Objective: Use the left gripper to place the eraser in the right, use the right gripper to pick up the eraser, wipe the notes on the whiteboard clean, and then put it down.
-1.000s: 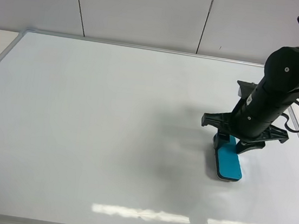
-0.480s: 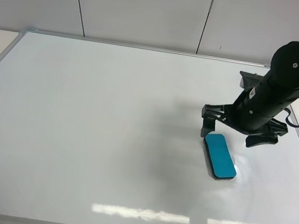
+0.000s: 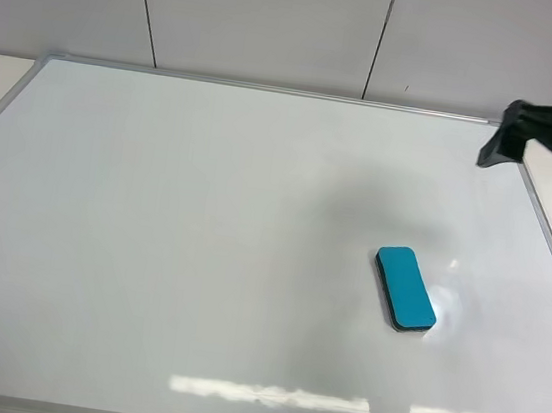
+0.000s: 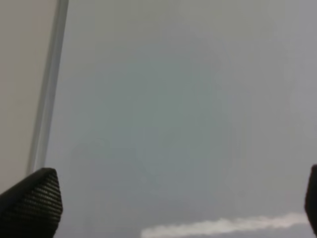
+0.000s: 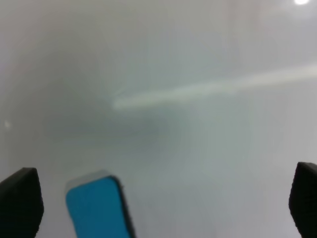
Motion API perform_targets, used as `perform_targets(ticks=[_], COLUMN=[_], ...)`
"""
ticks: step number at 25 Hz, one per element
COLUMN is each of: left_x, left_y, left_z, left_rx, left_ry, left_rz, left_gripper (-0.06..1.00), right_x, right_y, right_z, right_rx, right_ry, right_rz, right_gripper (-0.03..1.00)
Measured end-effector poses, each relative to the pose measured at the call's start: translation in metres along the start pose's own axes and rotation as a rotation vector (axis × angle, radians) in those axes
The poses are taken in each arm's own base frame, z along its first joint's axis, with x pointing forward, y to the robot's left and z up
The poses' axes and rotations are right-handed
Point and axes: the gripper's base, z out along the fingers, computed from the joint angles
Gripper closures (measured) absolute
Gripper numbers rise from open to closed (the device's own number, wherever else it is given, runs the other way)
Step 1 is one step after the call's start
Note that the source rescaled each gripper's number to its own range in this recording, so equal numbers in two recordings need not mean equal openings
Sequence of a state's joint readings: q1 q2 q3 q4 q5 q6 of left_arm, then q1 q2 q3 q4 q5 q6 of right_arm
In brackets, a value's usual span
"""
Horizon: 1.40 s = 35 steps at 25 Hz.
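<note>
The eraser lies flat on the whiteboard, teal face up, in the right half of the board and nearer its front edge than its rear edge. Nothing touches it. Its long axis runs at a slight diagonal to the board frame.

The right gripper hangs above the board's rear right corner, well apart from the eraser. Its fingers are spread wide and grasp nothing; the right wrist view shows one end of the eraser between them, far below.

The left gripper is outside the overhead view. In its wrist view its fingers are released, spread wide, empty, over bare board beside the silver frame.
</note>
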State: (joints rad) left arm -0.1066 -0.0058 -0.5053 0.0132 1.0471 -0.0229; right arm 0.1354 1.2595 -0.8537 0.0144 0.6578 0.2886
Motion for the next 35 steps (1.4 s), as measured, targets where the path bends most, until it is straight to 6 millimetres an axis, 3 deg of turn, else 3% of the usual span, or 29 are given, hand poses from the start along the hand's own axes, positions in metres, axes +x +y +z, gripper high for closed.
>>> perform_targets(ticks=[4, 8, 14, 18, 21, 24, 27, 35], left_x=[0.0, 0.0, 0.0, 0.0, 0.0, 0.0, 0.0, 0.0], left_y=[0.0, 0.0, 0.0, 0.0, 0.0, 0.0, 0.0, 0.0], left_z=[0.0, 0.0, 0.0, 0.0, 0.0, 0.0, 0.0, 0.0], left_rx=[0.0, 0.0, 0.0, 0.0, 0.0, 0.0, 0.0, 0.0], left_ry=[0.0, 0.0, 0.0, 0.0, 0.0, 0.0, 0.0, 0.0], left_rz=[0.0, 0.0, 0.0, 0.0, 0.0, 0.0, 0.0, 0.0], left_gripper=[-0.06, -0.06, -0.06, -0.06, -0.06, -0.06, -0.06, -0.06], right_x=[0.004, 0.024, 0.091, 0.144, 0.181, 0.199, 0.2, 0.196], right_y=[-0.019, -0.03, -0.042, -0.052, -0.058, -0.062, -0.063, -0.06], right_z=[-0.057, -0.116, -0.196, -0.229, -0.238, -0.226, -0.2, -0.148], right_rx=[0.015, 0.026, 0.063, 0.074, 0.067, 0.083, 0.107, 0.051], right_ry=[-0.142, -0.299, -0.531, -0.674, -0.771, -0.716, -0.603, -0.519], right_rz=[0.03, 0.03, -0.021, -0.025, -0.044, -0.07, -0.144, -0.229], right_gripper=[-0.03, -0.03, -0.03, -0.03, -0.03, -0.03, -0.03, -0.03])
